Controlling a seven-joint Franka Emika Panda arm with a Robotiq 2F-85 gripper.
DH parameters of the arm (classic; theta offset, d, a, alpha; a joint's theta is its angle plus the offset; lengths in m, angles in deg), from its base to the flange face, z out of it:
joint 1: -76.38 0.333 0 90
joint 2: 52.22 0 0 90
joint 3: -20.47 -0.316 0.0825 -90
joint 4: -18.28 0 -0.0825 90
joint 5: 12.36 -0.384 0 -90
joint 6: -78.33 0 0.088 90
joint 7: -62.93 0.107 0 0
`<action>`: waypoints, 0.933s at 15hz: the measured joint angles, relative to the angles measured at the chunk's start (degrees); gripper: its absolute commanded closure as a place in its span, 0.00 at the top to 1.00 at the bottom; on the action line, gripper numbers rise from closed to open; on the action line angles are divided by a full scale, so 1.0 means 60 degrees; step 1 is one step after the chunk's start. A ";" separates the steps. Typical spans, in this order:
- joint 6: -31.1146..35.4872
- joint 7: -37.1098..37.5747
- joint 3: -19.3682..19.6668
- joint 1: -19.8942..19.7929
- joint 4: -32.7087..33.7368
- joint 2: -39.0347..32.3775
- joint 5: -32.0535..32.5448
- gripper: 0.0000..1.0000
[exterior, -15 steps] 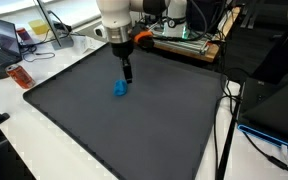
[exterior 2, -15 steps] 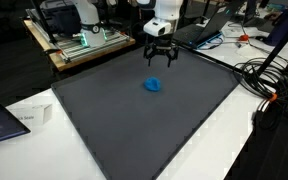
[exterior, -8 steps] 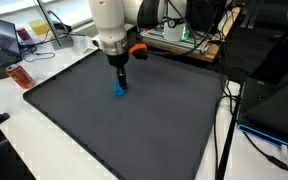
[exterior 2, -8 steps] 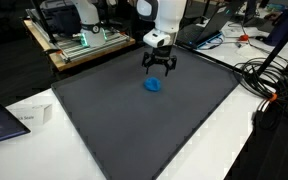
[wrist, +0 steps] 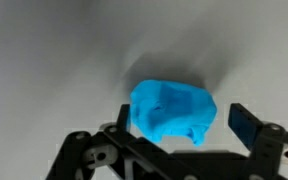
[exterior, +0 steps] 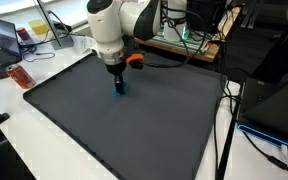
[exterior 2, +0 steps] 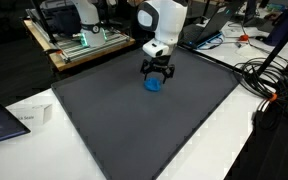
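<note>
A small crumpled blue object (wrist: 172, 112) lies on the dark grey mat (exterior: 134, 130). It shows in both exterior views, mostly hidden behind the fingers in one (exterior: 121, 90) and plain in the other (exterior 2: 153, 85). My gripper (wrist: 179, 125) is open and points straight down just above it, its two black fingers on either side of the blue object. In the exterior views the gripper (exterior 2: 156, 76) hovers low over the mat (exterior 2: 144, 120), fingers (exterior: 120, 86) spread. Nothing is held.
The mat lies on a white table (exterior: 24, 140). An orange-red item (exterior: 20, 76) lies at the table's edge. Racks with electronics (exterior 2: 79, 40) and cables (exterior 2: 274, 85) stand at the far side. A white paper box (exterior 2: 29, 117) sits near the mat.
My gripper has moved over and down onto the blue object, from beside and above it to straddling it. The blue object has not moved.
</note>
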 measured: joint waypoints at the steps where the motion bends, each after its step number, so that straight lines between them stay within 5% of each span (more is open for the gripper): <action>1: 0.0000 0.0038 0.0027 0.0012 0.0051 -0.0086 0.0000 1.00; 4: -0.0004 0.0124 0.0107 0.0030 0.0202 -0.0329 0.0000 1.00; 5: -0.0013 0.0128 0.0129 0.0030 0.0248 -0.0407 0.0000 0.92; 6: -0.0017 0.0128 0.0152 0.0030 0.0281 -0.0475 0.0000 0.74; 14: -0.0428 0.0128 0.0175 0.0030 0.0633 -0.0574 -0.0001 0.23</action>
